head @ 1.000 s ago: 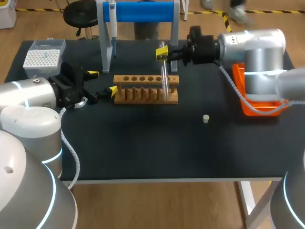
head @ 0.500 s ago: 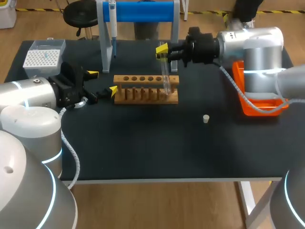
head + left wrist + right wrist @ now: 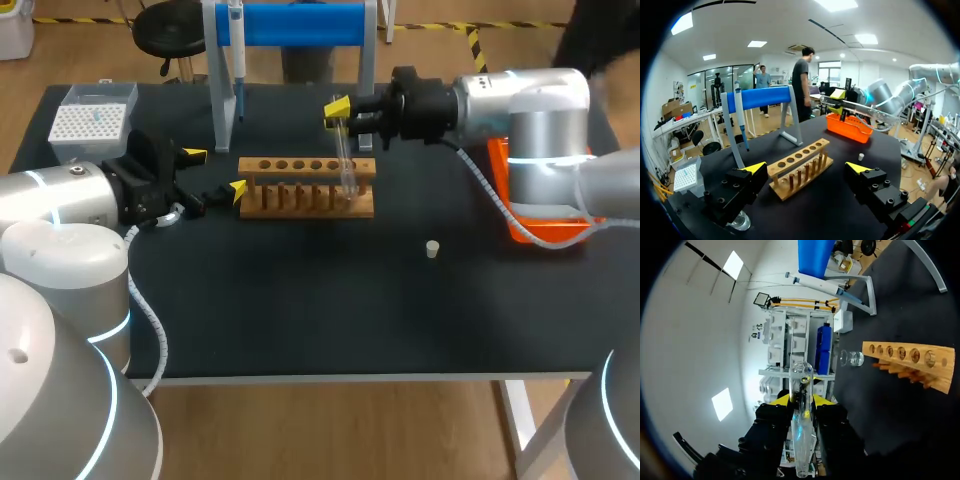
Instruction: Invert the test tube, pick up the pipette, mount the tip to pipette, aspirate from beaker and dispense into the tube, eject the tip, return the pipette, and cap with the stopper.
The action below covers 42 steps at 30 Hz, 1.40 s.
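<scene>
My right claw [image 3: 341,113] pinches a clear glass test tube [image 3: 346,160] near one end. The slender tube is held nearly level in the air, clear of the wooden rack [image 3: 300,190]. My left claw [image 3: 215,171] is spread, just beside the rack's left end. A small pale stopper [image 3: 432,248] rests on the matte black counter [image 3: 300,300].

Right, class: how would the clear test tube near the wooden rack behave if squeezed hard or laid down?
The test tube looks thin-walled and clear, so probably brittle under a hard squeeze. Round and smooth, it would likely roll on the table and may slip in a light grip.
</scene>
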Tool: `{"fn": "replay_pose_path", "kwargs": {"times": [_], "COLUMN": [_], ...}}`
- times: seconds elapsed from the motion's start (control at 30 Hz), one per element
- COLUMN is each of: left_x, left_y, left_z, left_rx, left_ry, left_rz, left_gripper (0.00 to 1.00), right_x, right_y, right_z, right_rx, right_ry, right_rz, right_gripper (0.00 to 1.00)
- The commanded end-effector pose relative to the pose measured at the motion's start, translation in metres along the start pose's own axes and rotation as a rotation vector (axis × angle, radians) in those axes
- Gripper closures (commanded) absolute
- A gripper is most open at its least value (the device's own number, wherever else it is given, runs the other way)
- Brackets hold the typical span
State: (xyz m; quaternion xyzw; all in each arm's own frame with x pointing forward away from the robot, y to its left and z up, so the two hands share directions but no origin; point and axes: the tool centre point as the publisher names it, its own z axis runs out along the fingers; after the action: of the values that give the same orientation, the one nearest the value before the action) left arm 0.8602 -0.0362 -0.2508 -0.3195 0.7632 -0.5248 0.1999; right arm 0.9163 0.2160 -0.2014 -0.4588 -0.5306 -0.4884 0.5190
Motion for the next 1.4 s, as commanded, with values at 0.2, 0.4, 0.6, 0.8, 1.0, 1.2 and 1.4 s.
{"fn": "replay_pose_path", "kwargs": {"times": [0.2,0.4,0.6,0.8,1.0,1.2,1.4], "left_x": [0.000,0.000,0.000,0.000,0.000,0.000,-0.004], "left_y": [0.002,0.002,0.002,0.002,0.002,0.002,-0.013], "left_z": [0.000,0.000,0.000,0.000,0.000,0.000,-0.002], "left_rx": [0.006,0.006,0.006,0.006,0.006,0.006,0.197], "left_ry": [0.000,0.000,0.000,0.000,0.000,0.000,0.040], "left_rz": [0.001,0.001,0.001,0.001,0.001,0.001,0.206], "left_gripper": [0.00,0.00,0.00,0.00,0.00,0.00,0.00], "right_x": [-0.002,-0.003,-0.002,-0.002,-0.002,-0.002,-0.002], "right_y": [0.000,0.000,-0.001,-0.001,-0.001,-0.001,-0.001], "right_z": [-0.002,-0.002,-0.003,-0.003,-0.003,-0.003,-0.003], "right_rx": [0.004,-0.007,-0.014,-0.014,-0.014,-0.014,-0.014], "right_ry": [-0.013,-0.014,-0.016,-0.016,-0.016,-0.016,-0.016], "right_rz": [0.020,0.025,0.016,0.016,0.016,0.016,0.016], "right_gripper": [1.00,1.00,1.00,1.00,1.00,1.00,1.00]}}
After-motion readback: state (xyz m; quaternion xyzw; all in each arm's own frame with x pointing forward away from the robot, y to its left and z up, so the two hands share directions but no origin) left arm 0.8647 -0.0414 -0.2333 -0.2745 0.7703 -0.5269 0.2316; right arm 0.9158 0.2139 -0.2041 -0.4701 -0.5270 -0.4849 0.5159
